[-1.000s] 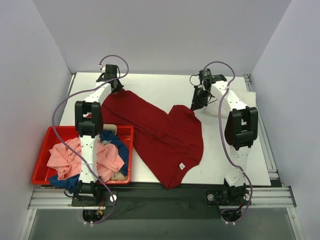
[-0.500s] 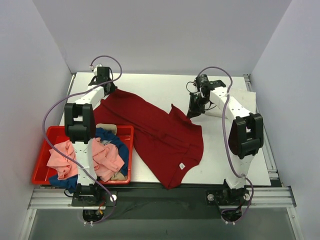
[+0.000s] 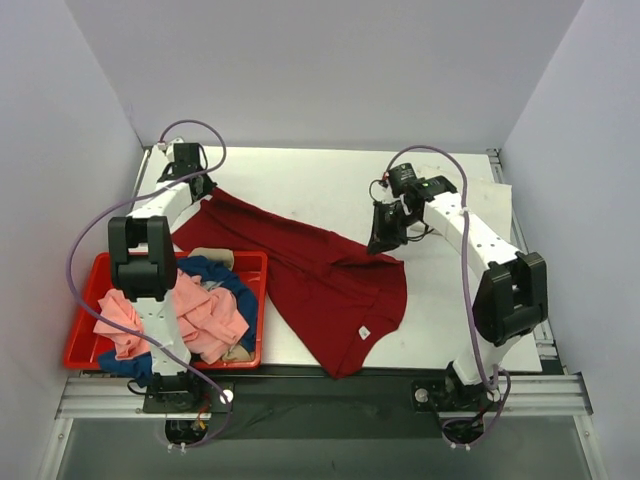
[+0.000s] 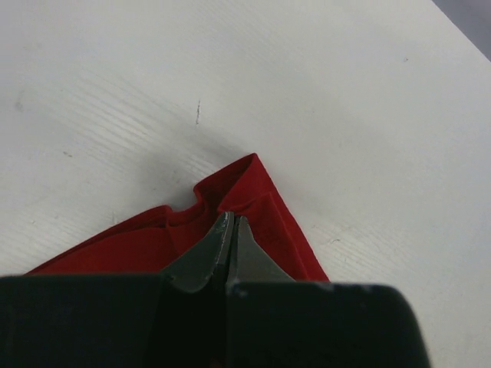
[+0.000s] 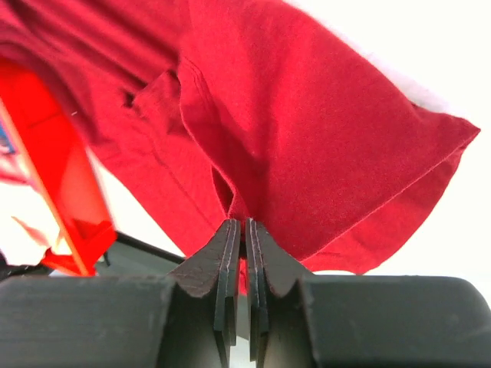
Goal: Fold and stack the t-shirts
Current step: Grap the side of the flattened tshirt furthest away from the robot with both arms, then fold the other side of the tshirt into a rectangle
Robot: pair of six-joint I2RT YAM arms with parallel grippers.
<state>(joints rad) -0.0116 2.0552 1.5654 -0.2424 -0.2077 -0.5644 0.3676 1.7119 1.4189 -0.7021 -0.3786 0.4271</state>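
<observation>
A dark red t-shirt (image 3: pixel 320 275) with a small white tag (image 3: pixel 364 331) lies spread across the table. My left gripper (image 3: pixel 203 190) is shut on its far left corner, seen in the left wrist view (image 4: pixel 230 222) with cloth (image 4: pixel 253 192) pinched at the tips. My right gripper (image 3: pixel 381 243) is shut on the shirt's right part and lifts a fold; the right wrist view (image 5: pixel 244 226) shows the red cloth (image 5: pixel 322 138) hanging from the tips. Pink (image 3: pixel 205 315), blue (image 3: pixel 232 282) and beige (image 3: pixel 210 255) shirts lie in the red bin.
The red plastic bin (image 3: pixel 85 325) stands at the near left, beside the left arm. A white folded cloth (image 3: pixel 497 195) lies at the far right edge. Grey walls close in the table on three sides.
My left gripper has pulled the shirt's corner to the far left. My right gripper has moved left and nearer with its fold, bunching the shirt's right side.
</observation>
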